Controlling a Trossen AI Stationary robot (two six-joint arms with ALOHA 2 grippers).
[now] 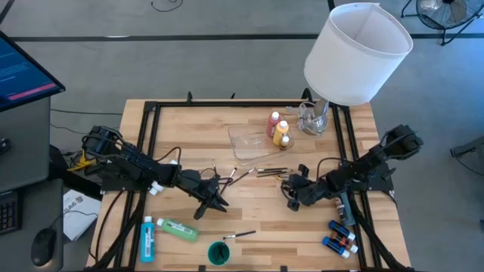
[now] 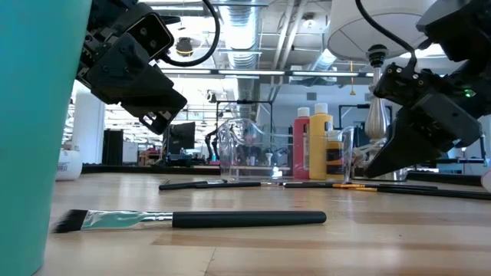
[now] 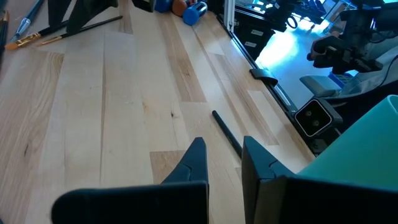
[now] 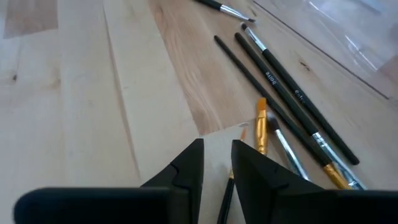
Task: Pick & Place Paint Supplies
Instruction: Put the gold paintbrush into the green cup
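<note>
Right gripper low over brushes, jaws nearly together, holding nothing. Best to spread slightly, straddle one handle, pinch mid-shaft. Left gripper narrowly parted, empty.

Red, yellow bottles upright in tray; dark brushes flat mid-table.

**Wood, plastic and metal on the bench**

The table is pale planked wood, smooth with a soft sheen, framed in matt black metal rails. The tray is clear glossy plastic. The brushes have matt black handles and shiny silver or gold metal ferrules. The lampshade looks like matt white cloth. Both grippers' fingers are matt dark plastic.
</note>
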